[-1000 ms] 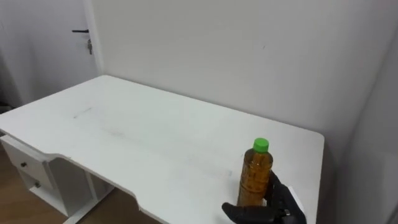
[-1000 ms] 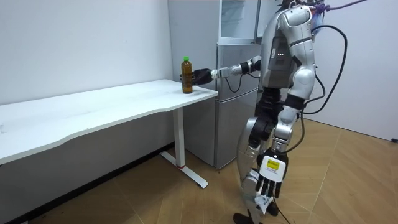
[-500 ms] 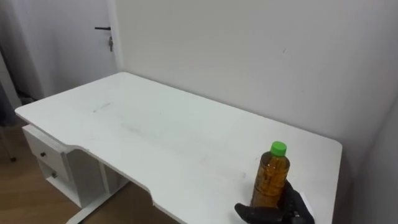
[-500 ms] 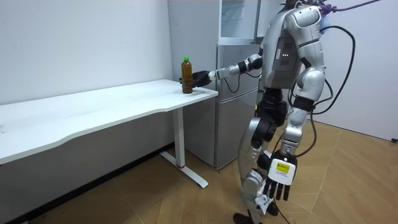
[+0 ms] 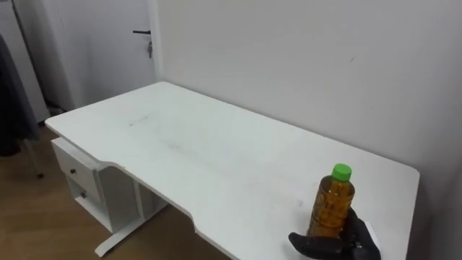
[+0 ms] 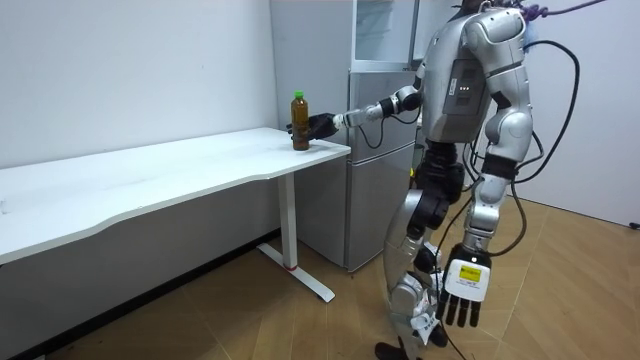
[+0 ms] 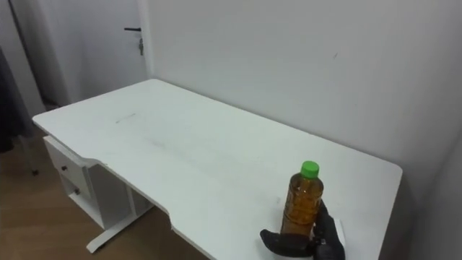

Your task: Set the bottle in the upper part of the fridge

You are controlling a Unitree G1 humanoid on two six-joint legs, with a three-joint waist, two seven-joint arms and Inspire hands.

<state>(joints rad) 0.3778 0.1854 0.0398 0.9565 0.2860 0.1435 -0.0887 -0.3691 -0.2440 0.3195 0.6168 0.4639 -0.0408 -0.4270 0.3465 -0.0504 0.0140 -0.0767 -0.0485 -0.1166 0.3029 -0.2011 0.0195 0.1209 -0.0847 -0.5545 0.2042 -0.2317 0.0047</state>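
An amber bottle (image 5: pixel 333 206) with a green cap stands upright on the white table (image 5: pixel 216 152), near its right-hand end. My right hand (image 5: pixel 339 244) comes in from the lower right, its dark fingers open round the bottle's lower part. In the room view I stand beside the table's end, right arm stretched out to the bottle (image 6: pixel 299 121), with the fridge (image 6: pixel 375 150) just behind that arm. My left hand (image 6: pixel 462 293) hangs low at my side with straight fingers, holding nothing.
The fridge's upper compartment (image 6: pixel 385 30) stands open. A white drawer unit (image 5: pixel 83 177) stands under the table's left end. A closed door (image 5: pixel 137 43) is in the far left corner. A wall runs close behind the table.
The eye view has swung left, so the table and bottle sit further right in it. My left arm has swung toward the room view's right. The bottle still stands between my right hand's open fingers.
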